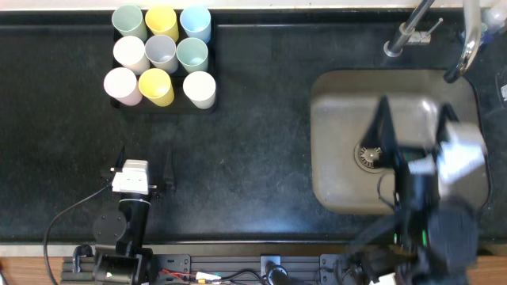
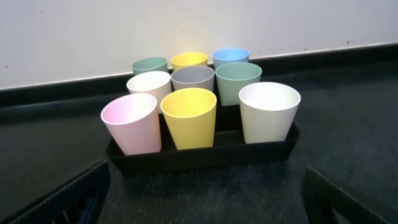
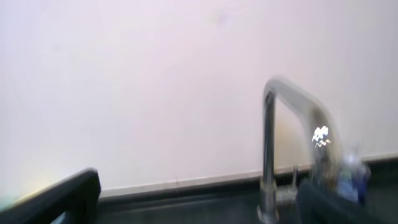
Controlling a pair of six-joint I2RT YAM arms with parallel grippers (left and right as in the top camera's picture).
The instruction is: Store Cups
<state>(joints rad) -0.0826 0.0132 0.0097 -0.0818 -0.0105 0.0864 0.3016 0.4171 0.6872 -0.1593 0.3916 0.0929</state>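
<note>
Left gripper [image 1: 145, 165]: we record its two dark fingers spread wide with nothing between them, over the counter [image 1: 253, 158]. Right gripper [image 1: 415, 127]: likewise wide open and empty, above the sink [image 1: 317, 142]. Cups [image 2: 189, 118]: nine, upright with mouths up, packed three by three in a tray [image 2: 205, 157]. We list them as plain tapered tumblers, round-rimmed, smooth and matte, wider at the mouth than at the base. The row nearest the left gripper holds pale pink, yellow and white; the middle row white, grey and green; the row by the wall [image 2: 186, 31] green, yellow and blue. Neighbours stand close, several rim to rim. The set lies straight ahead of the left gripper, apart from it, with bare counter between, and well apart from the right gripper, across the counter from the sink. Tray: black, shallow, rectangular with rounded corners, its low wall reaching only partway up the cups. Counter: black, finely speckled, flat. Sink: a rounded metal basin with a drain in its floor, let into the counter. Tap [image 3: 268, 155]: a bent metal spout behind the sink, against the white wall.
</note>
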